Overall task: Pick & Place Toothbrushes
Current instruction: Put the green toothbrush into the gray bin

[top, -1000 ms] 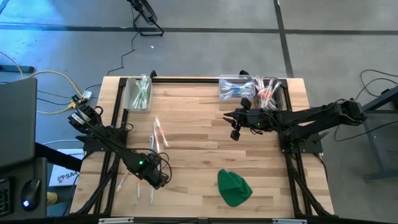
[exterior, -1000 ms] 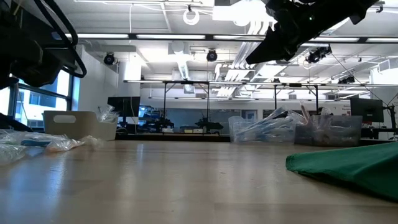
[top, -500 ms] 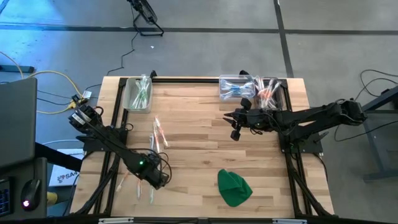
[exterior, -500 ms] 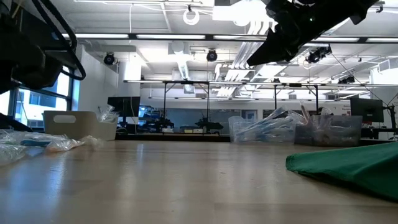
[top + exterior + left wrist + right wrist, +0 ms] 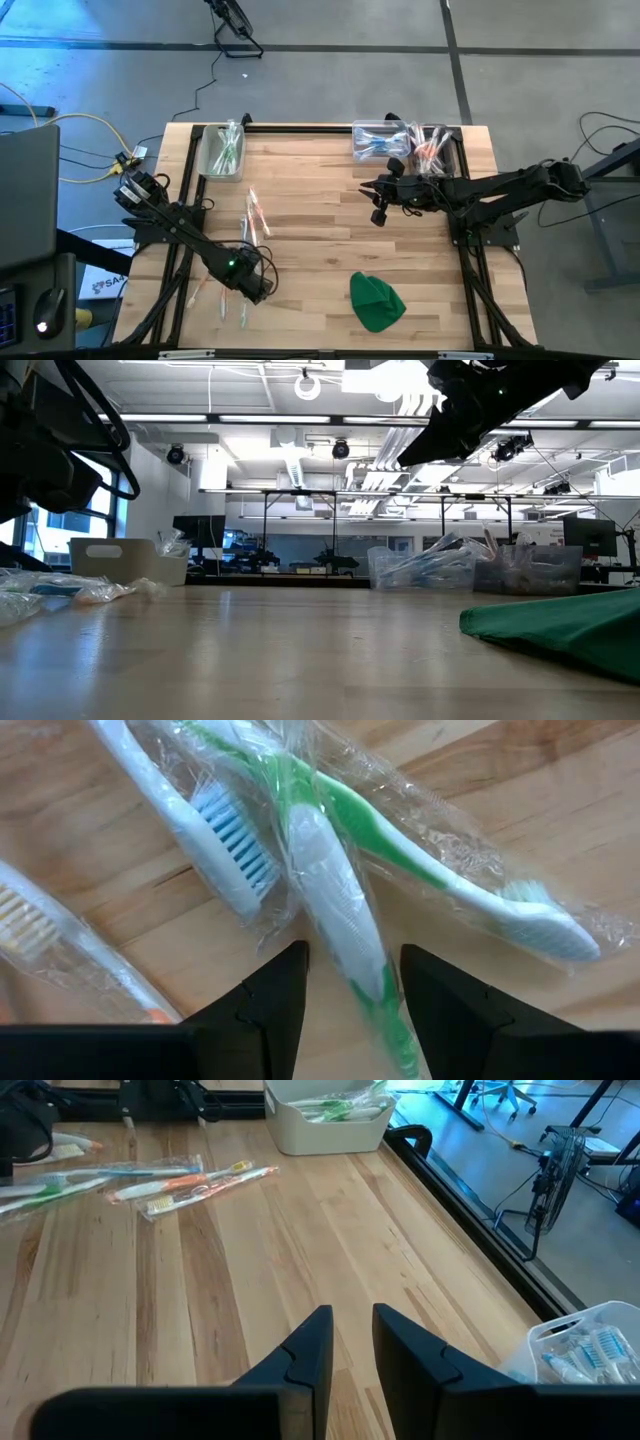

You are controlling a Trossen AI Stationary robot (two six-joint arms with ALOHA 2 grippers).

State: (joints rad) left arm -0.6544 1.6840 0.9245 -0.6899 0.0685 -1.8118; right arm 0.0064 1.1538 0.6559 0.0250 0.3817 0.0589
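Wrapped toothbrushes lie loose on the wooden table: a group at the centre left (image 5: 255, 215) and a few at the near left (image 5: 240, 305). My left gripper (image 5: 252, 287) points down over the near-left ones, open. Its fingers stand on either side of a green-and-white toothbrush (image 5: 335, 910), which lies flat in its clear wrapper. Whether they touch it I cannot tell. A second green toothbrush (image 5: 480, 890) and a blue-bristled one (image 5: 225, 845) lie crossed beside it. My right gripper (image 5: 368, 187) hangs above the table's far right with a narrow gap between its fingers (image 5: 352, 1335) and nothing in it.
A whitish bin with toothbrushes (image 5: 222, 150) stands at the far left. Two more bins (image 5: 385, 140) (image 5: 432, 143) stand at the far right. A green cloth lump (image 5: 377, 300) lies near the front right. Bare wood lies between the arms at the table's middle.
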